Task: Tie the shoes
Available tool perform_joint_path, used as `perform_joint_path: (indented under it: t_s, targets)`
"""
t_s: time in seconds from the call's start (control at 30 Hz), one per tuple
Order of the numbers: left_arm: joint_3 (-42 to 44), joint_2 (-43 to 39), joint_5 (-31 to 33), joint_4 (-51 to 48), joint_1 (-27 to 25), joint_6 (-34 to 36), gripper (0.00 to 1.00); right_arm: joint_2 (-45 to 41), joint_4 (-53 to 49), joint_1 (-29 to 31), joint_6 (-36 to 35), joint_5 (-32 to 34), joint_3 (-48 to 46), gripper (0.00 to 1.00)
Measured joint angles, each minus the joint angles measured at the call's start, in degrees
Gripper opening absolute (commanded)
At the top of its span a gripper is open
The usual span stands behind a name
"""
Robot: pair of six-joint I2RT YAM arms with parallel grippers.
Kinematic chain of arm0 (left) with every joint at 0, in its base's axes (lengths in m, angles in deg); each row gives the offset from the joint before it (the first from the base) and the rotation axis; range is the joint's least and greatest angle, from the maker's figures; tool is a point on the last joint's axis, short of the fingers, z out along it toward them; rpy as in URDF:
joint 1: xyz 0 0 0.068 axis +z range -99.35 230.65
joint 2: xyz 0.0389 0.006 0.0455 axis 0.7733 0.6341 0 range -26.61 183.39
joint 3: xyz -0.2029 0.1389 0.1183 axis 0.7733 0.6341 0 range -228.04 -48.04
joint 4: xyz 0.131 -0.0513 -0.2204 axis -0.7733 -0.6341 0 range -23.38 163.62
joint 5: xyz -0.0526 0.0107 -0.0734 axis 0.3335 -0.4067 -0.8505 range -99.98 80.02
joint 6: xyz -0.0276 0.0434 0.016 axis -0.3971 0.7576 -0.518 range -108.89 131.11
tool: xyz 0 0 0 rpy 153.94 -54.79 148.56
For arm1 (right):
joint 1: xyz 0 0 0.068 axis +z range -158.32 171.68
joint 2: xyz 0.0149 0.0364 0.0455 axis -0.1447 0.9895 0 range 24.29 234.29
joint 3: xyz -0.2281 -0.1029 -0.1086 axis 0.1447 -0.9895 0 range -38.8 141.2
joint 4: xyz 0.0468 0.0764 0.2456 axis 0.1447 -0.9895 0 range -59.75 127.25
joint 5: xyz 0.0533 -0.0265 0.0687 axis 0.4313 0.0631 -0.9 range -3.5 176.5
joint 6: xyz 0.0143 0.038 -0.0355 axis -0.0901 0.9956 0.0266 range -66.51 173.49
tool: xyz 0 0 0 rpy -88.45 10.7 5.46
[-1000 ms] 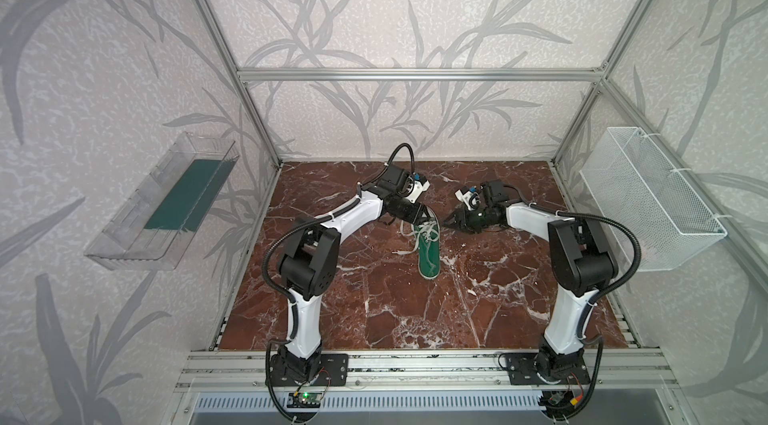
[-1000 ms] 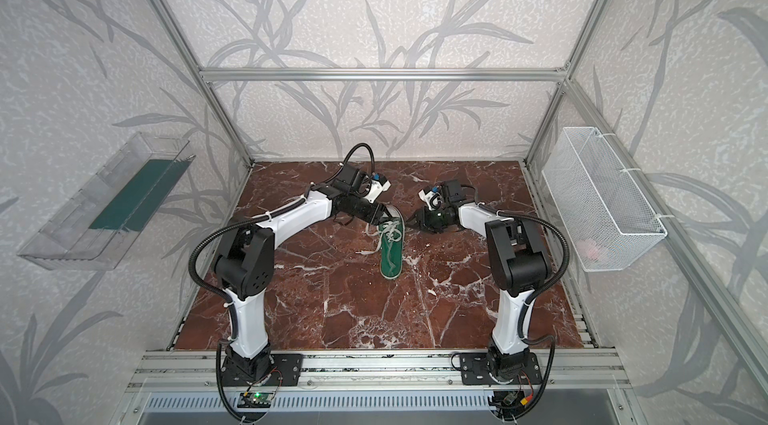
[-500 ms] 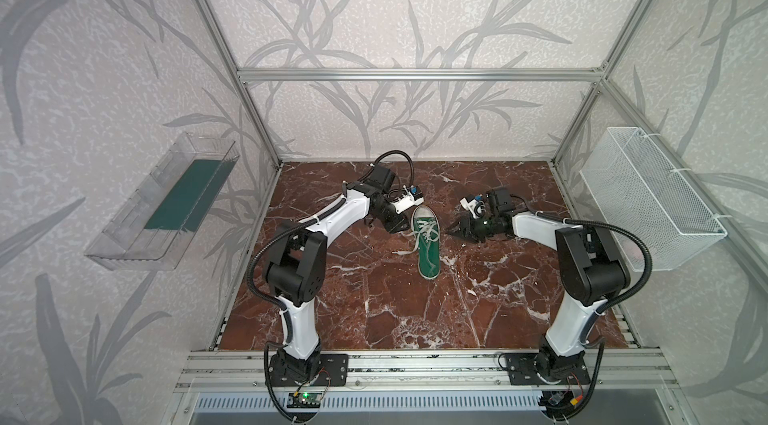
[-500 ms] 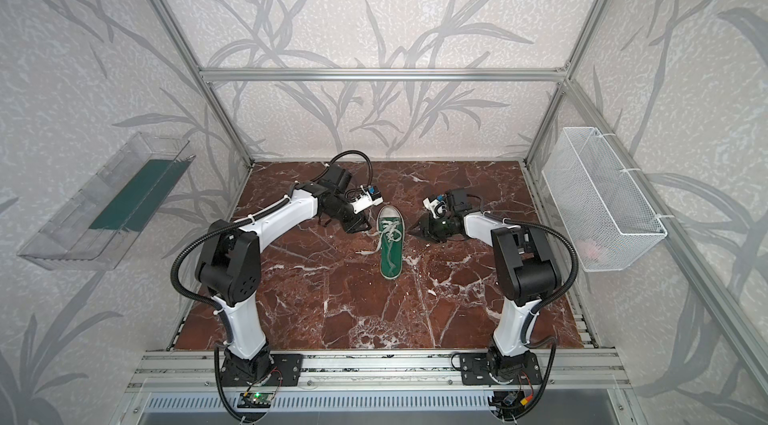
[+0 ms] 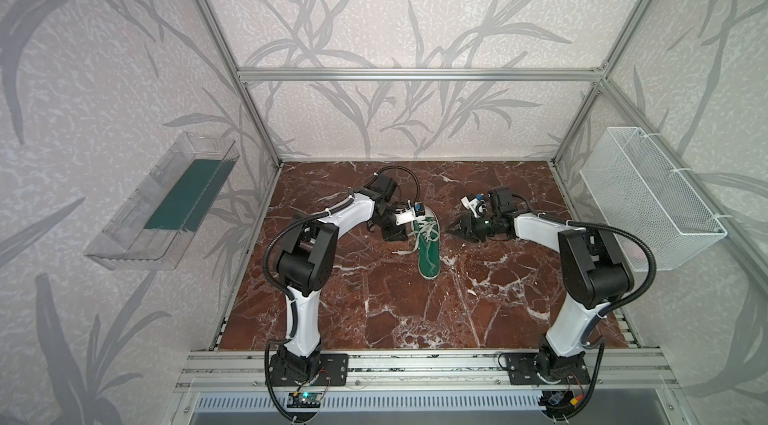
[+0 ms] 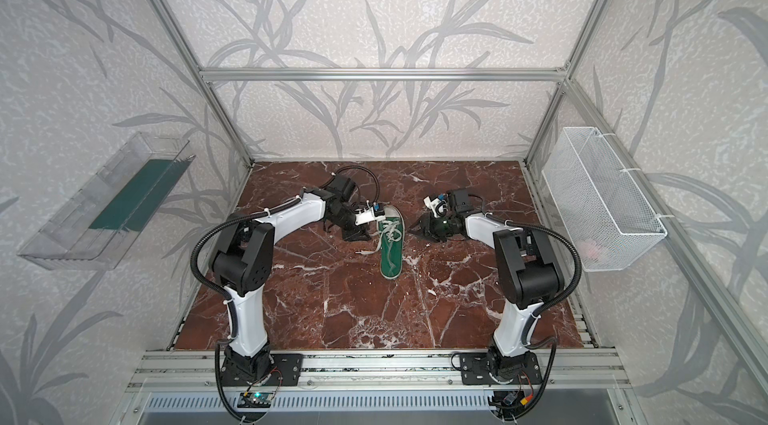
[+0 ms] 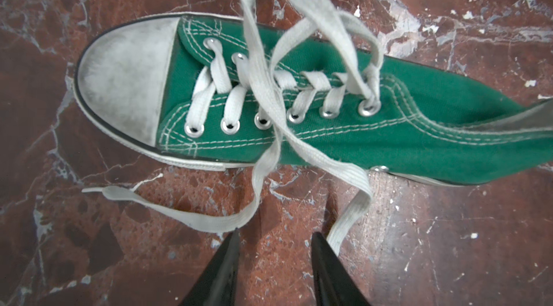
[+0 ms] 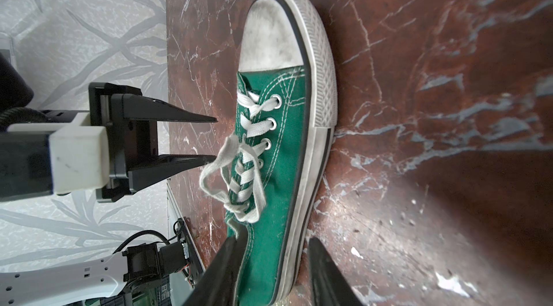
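Can't get the green sneaker [image 7: 344,128] whole up close: loses its heel past the right edge of the left wrist view and past the bottom edge of the right wrist view. Hard to pick out the tips of the left gripper [image 7: 273,237] in both top views, dark under the arm. Lies flat on the marble table [image 5: 374,298], near the centre of both top views. Runs its long axis almost straight up the frame, toe cap [image 7: 125,80] toward the top. Shows the laces [image 7: 263,92] untied, one loose end trailing left of the sneaker. Finds the left fingers parted partway, gripping nothing, a lace end right beside one tip. Same for the right gripper [image 8: 272,240]: parted, empty, just right of the sneaker.
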Motion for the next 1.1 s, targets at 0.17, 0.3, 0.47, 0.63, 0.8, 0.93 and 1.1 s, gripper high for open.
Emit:
perform_joint_path:
  t_s: [0.17, 0.3, 0.47, 0.63, 0.8, 0.93, 1.1]
  targets:
    - [-0.6, 1.7, 0.0, 0.8, 0.0, 1.1, 0.44, 0.0, 0.0, -0.1, 0.0, 0.0, 0.0, 0.40]
    - [-2.0, 3.4, 0.1, 0.7, 0.0, 1.4, 0.44, -0.1, -0.1, -0.5, 0.0, 0.0, 0.0, 0.40]
    - [-3.4, 4.3, 0.9, 0.7, -0.4, 1.4, 0.43, -0.1, -0.2, -0.9, -0.1, 0.0, 0.0, 0.40]
    - [-5.2, 5.4, 2.2, 0.3, -1.5, 1.4, 0.39, -0.1, -0.5, -0.9, -0.3, -0.1, 0.0, 0.40]
    - [-6.7, 6.3, 2.6, -0.4, -2.2, 1.5, 0.31, -0.1, -0.5, -1.0, -0.5, -0.4, 0.0, 0.40]
    - [-7.0, 6.7, 2.8, -1.1, -2.4, 1.6, 0.24, -0.1, -0.6, -1.0, -0.5, -0.5, 0.0, 0.40]
    - [-7.0, 6.7, 3.5, -1.9, -2.5, 2.1, 0.08, -0.9, -0.9, -1.1, -0.6, -0.8, -0.2, 0.40]
